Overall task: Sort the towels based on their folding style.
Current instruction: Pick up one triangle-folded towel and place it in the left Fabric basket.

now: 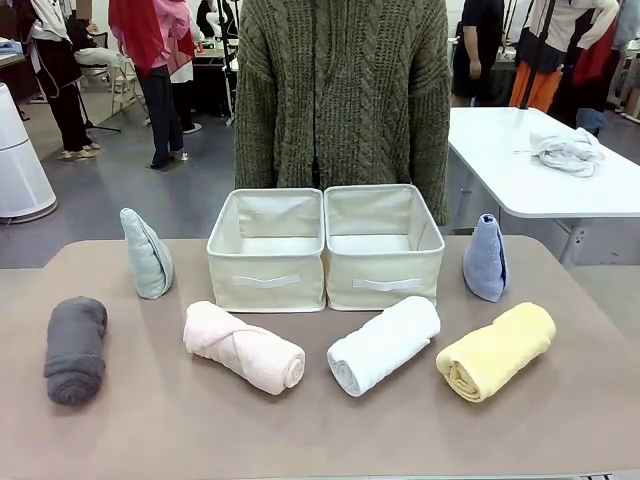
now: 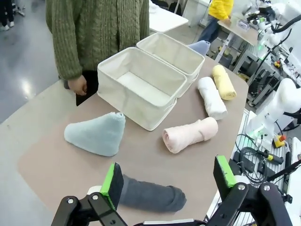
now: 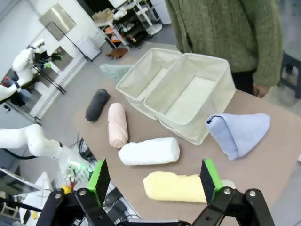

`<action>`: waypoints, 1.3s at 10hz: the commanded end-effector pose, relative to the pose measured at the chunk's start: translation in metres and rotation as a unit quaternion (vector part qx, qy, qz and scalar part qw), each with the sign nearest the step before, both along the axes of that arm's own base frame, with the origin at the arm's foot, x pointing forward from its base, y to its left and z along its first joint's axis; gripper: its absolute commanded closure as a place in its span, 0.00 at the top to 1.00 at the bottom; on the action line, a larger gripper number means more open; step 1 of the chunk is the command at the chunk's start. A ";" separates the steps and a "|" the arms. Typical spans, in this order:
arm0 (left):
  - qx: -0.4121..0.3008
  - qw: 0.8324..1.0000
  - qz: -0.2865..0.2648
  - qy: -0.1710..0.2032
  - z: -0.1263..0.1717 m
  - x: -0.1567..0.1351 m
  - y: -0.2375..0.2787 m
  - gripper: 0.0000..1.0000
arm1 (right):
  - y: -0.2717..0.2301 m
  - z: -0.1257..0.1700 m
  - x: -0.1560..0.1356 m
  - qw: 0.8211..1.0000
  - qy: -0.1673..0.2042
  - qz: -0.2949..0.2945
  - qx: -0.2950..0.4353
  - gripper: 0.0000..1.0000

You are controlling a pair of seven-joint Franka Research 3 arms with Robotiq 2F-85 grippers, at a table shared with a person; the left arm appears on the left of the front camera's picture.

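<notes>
Four terry rolls, the dark grey towel (image 1: 75, 350), pink towel (image 1: 243, 346), white towel (image 1: 383, 344) and yellow towel (image 1: 497, 351), are laid on the table (image 1: 320, 430) before two cream fabric bins (image 1: 240, 290) flanked by the pale green cone (image 1: 146, 254) and blue cone (image 1: 485, 258), while the left gripper (image 2: 168, 178) and right gripper (image 3: 155, 176) are held above, jaws wide and empty.

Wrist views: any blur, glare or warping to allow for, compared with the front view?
Front view: sharp, evenly lit, soft shadows under the rolled pink terry towel. Left wrist view: wide-angle bend curves the edge of the brown table; glare on the floor only. Right wrist view: tilted, corners stretched, rolled yellow terry towel crisp.
</notes>
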State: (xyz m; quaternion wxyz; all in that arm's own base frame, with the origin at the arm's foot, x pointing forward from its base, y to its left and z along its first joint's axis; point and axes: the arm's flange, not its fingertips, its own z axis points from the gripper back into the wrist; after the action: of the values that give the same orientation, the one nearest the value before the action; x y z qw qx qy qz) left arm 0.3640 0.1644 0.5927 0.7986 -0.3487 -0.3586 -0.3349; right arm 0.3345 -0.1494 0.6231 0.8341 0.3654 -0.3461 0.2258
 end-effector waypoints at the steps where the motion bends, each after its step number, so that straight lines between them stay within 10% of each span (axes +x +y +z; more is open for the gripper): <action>1: 0.021 0.999 -0.011 -0.024 -0.004 0.001 0.027 1.00 | -0.026 0.001 0.001 0.999 -0.020 0.044 -0.017 1.00; 4: 0.019 0.996 -0.086 -0.008 -0.004 -0.015 0.062 1.00 | -0.068 0.004 -0.011 0.993 -0.042 0.093 -0.053 1.00; 13: 0.007 0.997 -0.073 0.004 -0.008 -0.026 0.066 1.00 | -0.085 0.005 -0.013 0.996 -0.034 0.057 -0.057 1.00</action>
State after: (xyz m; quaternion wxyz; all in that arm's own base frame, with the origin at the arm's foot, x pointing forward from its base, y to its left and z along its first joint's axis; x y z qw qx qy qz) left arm 0.3407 0.2306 0.5824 0.7807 -0.3680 -0.3224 -0.3887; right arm 0.3214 -0.2342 0.6296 0.8310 0.3269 -0.3381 0.2971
